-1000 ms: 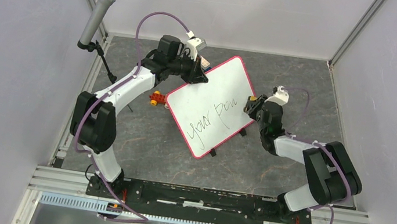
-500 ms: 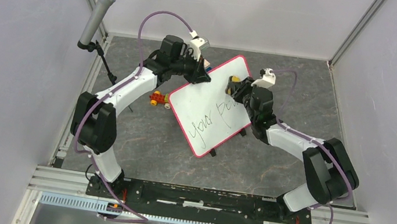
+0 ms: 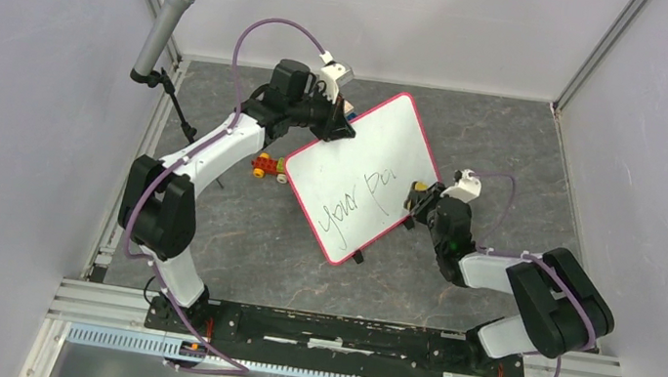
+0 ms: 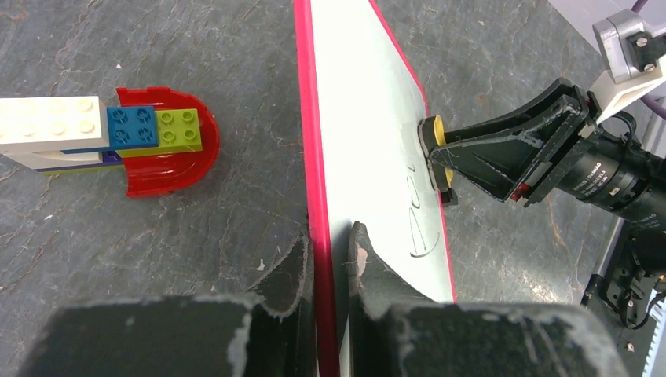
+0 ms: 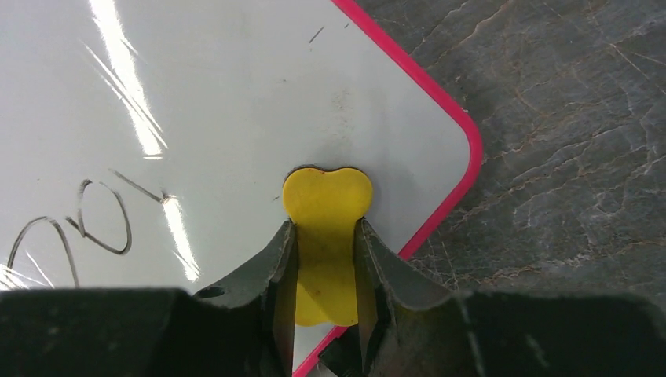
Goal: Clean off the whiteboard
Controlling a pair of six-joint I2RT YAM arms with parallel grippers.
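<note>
Whiteboard (image 3: 369,154) sits mid-table, tilted up off the surface. Left gripper (image 4: 326,251) is clamped tight on its red rim at the far-left edge. Right gripper (image 5: 323,236) is closed narrow around the yellow eraser (image 5: 327,196), whose pad is pressed on the board by the right corner. Marker writing (image 3: 358,202) lies left of the eraser and runs near-left to far-right. Right arm is nearer, so the next wipe likely goes leftward along that line.

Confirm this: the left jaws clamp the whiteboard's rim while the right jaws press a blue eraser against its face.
Wrong colour: the eraser is yellow, as the right wrist view shows. The left jaws do clamp the whiteboard's rim.
</note>
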